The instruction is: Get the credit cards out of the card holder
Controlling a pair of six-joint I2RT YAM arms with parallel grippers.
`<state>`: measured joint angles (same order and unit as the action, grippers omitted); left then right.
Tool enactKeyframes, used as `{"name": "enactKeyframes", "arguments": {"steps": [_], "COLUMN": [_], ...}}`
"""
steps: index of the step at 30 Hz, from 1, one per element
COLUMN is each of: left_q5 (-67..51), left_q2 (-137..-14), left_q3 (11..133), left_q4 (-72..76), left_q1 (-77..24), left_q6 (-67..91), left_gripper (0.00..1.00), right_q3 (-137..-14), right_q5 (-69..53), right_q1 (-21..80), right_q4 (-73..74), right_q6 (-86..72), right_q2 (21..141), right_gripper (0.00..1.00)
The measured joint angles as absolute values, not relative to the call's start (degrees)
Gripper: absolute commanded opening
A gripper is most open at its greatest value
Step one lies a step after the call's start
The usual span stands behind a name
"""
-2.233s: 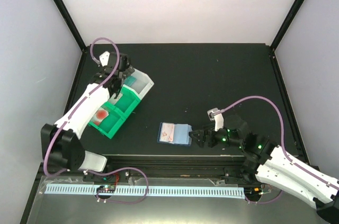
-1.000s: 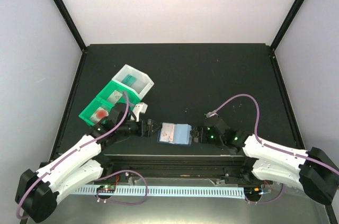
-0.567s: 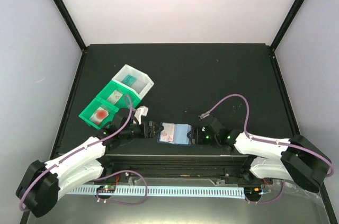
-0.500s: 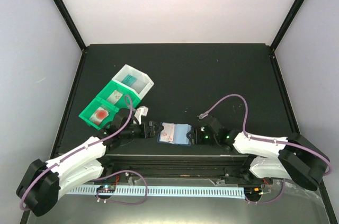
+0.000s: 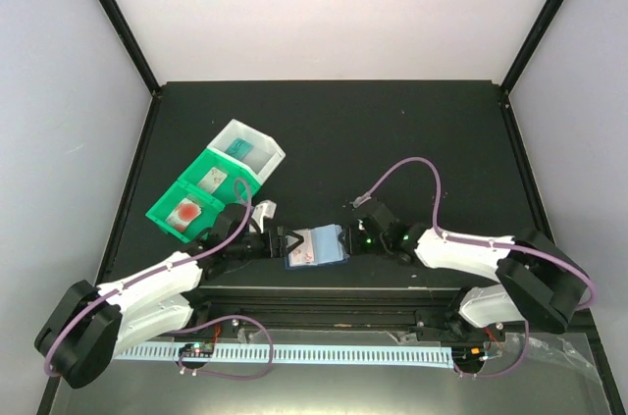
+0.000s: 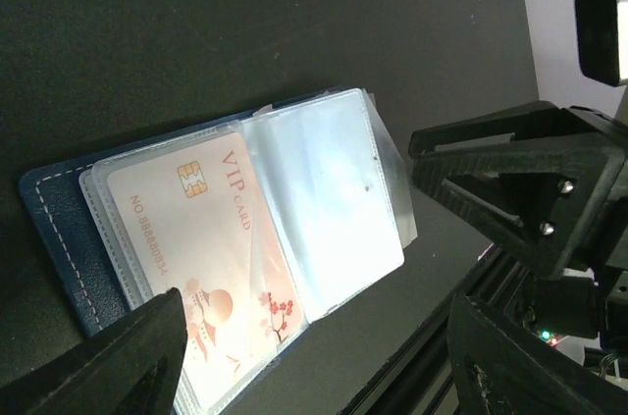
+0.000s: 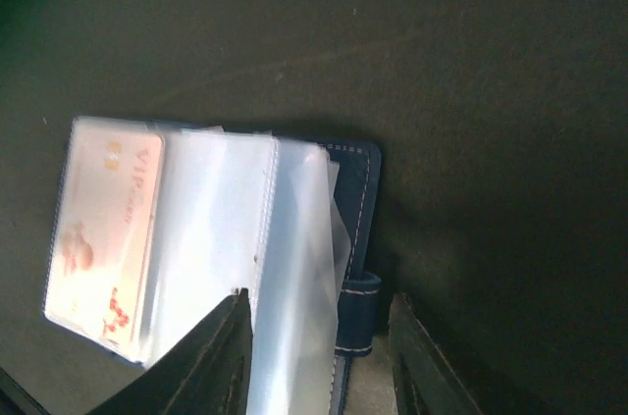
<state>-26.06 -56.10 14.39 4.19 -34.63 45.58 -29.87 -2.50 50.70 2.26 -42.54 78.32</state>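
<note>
card holder (image 5: 316, 247) lies open on the worktop (image 5: 412, 140) near the front edge, between both arms. left jaws spread wide just off the side with the vip card (image 6: 201, 248), right jaws apart with the snap tab (image 7: 358, 312) between them, i guess to pin it while i pull. card's not out of its sleeve yet.
</note>
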Motion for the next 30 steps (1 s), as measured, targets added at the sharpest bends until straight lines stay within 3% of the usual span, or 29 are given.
{"name": "enactKeyframes", "arguments": {"steps": [6, 13, 22, 27, 30], "left_q5": [-25.87, -24.75, -23.75, -23.70, -23.88], "left_q2": [-55.35, -55.53, -58.76, -60.16, -61.89], "left_q3": [13.58, 13.26, 13.26, 12.32, 11.99], "left_q4": [4.78, 4.69, 4.32, 5.80, 6.09], "left_q1": [-34.63, -34.63, -34.63, -34.63, -34.63], "left_q6": [46.17, 46.76, 46.54, 47.18, 46.59], "left_gripper": [0.64, 0.50, 0.25, 0.03, 0.01], "right_q3": [-32.71, -33.36, -33.32, -33.32, -33.50], "right_q5": [-0.71, -5.80, -15.27, -18.33, -19.31], "right_q1": [50.70, 50.70, 51.42, 52.21, 52.77], "right_q4": [8.58, 7.14, -1.80, -5.61, -7.38], "right_q6": [-41.47, -42.85, -46.41, -47.88, -48.18], "right_q2": [74.08, 70.91, 76.97, 80.86, 82.89], "right_gripper": [0.42, 0.25, 0.17, 0.15, 0.15]}}
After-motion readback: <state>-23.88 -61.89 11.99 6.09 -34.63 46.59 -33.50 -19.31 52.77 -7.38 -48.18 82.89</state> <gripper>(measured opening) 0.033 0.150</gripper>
